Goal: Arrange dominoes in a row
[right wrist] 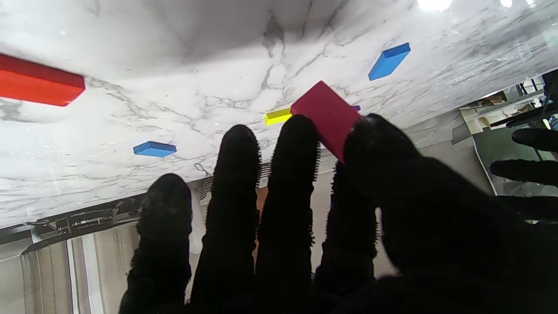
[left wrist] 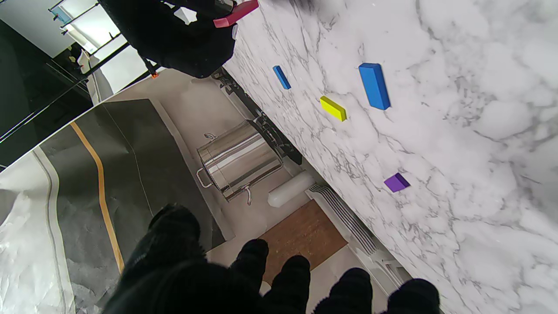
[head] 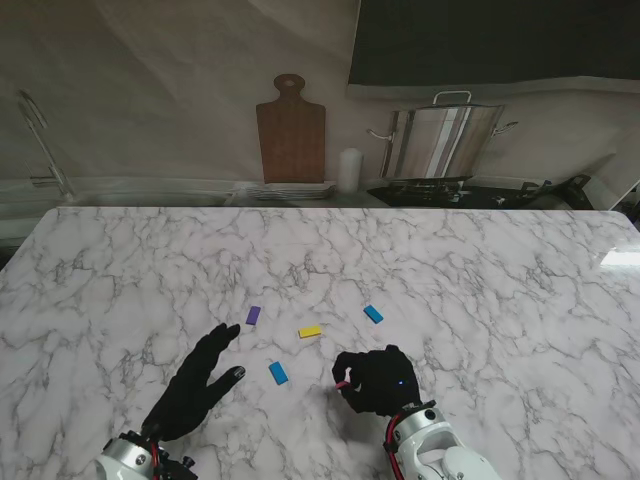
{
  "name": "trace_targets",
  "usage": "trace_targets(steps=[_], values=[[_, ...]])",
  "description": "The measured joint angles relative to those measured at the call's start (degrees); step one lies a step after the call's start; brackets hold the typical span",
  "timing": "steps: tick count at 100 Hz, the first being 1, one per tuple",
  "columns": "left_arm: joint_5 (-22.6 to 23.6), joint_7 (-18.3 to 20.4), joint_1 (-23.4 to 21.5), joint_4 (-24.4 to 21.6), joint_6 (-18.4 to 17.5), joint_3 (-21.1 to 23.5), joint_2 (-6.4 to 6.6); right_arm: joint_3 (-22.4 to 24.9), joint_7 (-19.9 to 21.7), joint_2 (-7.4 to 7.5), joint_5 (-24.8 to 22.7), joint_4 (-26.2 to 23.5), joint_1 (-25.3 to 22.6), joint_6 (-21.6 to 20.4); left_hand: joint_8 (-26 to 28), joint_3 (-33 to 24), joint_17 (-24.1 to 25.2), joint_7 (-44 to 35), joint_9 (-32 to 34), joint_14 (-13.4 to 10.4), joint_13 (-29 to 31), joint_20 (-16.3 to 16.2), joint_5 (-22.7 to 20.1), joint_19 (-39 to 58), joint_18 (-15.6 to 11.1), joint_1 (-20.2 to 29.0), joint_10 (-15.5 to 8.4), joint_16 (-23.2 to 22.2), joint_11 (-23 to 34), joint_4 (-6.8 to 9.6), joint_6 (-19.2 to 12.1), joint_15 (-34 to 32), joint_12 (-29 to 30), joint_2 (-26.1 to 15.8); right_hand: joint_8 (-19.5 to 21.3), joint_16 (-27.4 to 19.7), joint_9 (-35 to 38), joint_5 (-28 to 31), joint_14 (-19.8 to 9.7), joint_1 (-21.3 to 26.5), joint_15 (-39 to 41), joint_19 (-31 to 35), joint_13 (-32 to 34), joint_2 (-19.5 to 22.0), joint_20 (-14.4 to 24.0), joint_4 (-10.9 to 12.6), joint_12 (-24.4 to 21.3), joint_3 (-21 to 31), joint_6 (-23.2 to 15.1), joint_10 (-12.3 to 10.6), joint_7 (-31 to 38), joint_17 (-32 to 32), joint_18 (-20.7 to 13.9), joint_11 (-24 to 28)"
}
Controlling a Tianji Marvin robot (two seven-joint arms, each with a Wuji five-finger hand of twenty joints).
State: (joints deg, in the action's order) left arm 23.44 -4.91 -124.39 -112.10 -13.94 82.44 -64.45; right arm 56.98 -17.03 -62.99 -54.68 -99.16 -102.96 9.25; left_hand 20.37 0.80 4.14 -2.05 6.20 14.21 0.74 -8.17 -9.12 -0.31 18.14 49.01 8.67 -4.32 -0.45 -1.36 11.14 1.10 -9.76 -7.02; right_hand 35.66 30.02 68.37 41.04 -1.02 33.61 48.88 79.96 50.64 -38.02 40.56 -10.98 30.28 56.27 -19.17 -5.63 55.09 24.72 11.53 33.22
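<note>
Right robot hand [head: 375, 380] closed on pink domino [right wrist: 324, 115], pinched between thumb and fingertips, lifted off worktop [head: 480, 290]. Left robot hand [head: 200, 380] empty, fingers spread, hovering.

Loose dominoes lie flat: purple [head: 253, 315] at 11 o'clock from near blue [head: 278, 373], yellow [head: 310, 331] at 1 o'clock, far blue [head: 373, 313] beyond. Red domino [right wrist: 39, 80] only in right wrist view.

Judgement: blocks light, rigid, smooth, likely slippery on marble; pinch long faces, set down gently.

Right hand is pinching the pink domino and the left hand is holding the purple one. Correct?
Only the left-hand part is wrong. The left hand is open and holds nothing; the purple domino lies on the table, as the stand view shows. The right hand does pinch the pink domino.
</note>
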Motion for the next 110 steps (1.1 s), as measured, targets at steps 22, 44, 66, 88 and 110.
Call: trace_targets(steps=[22, 44, 66, 88, 110], values=[[0.00, -0.03, -0.09, -0.18, 0.02, 0.04, 0.00, -0.26, -0.32, -0.31, 1.20, 0.12, 0.21, -0.08, 0.01, 0.00, 0.00, 0.00, 0.00, 0.00, 0.00, 0.00, 0.00, 0.00, 0.00, 0.00, 0.00, 0.00, 0.00, 0.00, 0.10, 0.00, 0.00, 0.00, 0.00, -3.08, 3.90, 0.00, 0.09, 0.00, -8.18, 0.03, 6.26, -0.01, -1.84, 0.00, -8.45, 0.33, 1.94, 0.52, 0.58, 3.63, 0.66, -3.14], [-0.02, -0.03, -0.20, -0.37, 0.02, 0.08, 0.00, -0.55, -0.29, -0.93, 7.13, 0.05, 0.14, -0.07, 0.12, 0.00, 0.00, 0.00, 0.00, 0.00, 0.00, 0.00, 0.00, 0.00, 0.00, 0.01, 0.00, 0.00, 0.00, 0.00, 0.22, 0.00, 0.00, 0.00, -0.86, -5.39, 5.47, -0.57, 0.33, 0.00, -16.03, 0.03, 9.75, 1.00, -3.41, 0.00, -13.01, 0.36, 4.91, 0.83, 2.21, 5.44, 1.24, -3.27], [-0.02, -0.03, -0.27, -0.47, 0.11, 0.08, -0.01, -0.97, 0.47, -1.81, 13.34, -0.36, -0.12, -0.26, 0.65, 0.00, 0.00, -0.01, 0.00, 0.00, 0.00, 0.00, 0.00, 0.00, 0.00, 0.01, 0.00, 0.00, 0.00, 0.00, 0.24, 0.00, 0.00, 0.00, -4.54, -1.33, -2.90, -0.49, 0.98, 0.00, -5.15, 1.12, 0.29, 1.00, -1.38, 0.00, -0.54, -0.29, 4.80, 0.83, 3.06, -1.51, 1.33, 3.76], [-0.01, -0.05, -0.28, -0.48, 0.11, 0.07, -0.02, -3.99, -2.70, -2.45, 12.13, 0.50, 0.68, 3.15, 0.73, 0.00, 0.00, -0.01, 0.00, 0.00, 0.00, 0.00, 0.00, 0.00, 0.00, 0.01, 0.00, 0.00, 0.00, 0.00, 0.29, 0.00, 0.00, 0.00, -8.31, 1.16, -16.15, 0.89, 1.13, 0.00, 2.99, 1.78, -10.66, -0.24, 0.45, -0.14, 8.18, -0.84, 3.41, 1.35, 3.19, -6.47, -0.75, 11.08], [-0.09, -0.01, -0.27, -0.48, 0.10, 0.12, -0.02, -6.25, -5.42, -3.58, 12.14, 2.73, 2.06, 5.22, 0.77, 0.00, 0.00, -0.02, 0.00, 0.00, 0.00, -0.01, 0.00, 0.00, -0.01, 0.01, 0.00, 0.00, 0.00, 0.00, 0.29, 0.00, 0.00, 0.00, -14.60, 2.92, -20.60, 4.38, 1.16, 0.00, 6.48, 2.72, -16.08, -3.13, 1.93, -0.92, 11.10, -1.30, 3.39, 1.38, 3.05, -8.92, -2.10, 16.34]])
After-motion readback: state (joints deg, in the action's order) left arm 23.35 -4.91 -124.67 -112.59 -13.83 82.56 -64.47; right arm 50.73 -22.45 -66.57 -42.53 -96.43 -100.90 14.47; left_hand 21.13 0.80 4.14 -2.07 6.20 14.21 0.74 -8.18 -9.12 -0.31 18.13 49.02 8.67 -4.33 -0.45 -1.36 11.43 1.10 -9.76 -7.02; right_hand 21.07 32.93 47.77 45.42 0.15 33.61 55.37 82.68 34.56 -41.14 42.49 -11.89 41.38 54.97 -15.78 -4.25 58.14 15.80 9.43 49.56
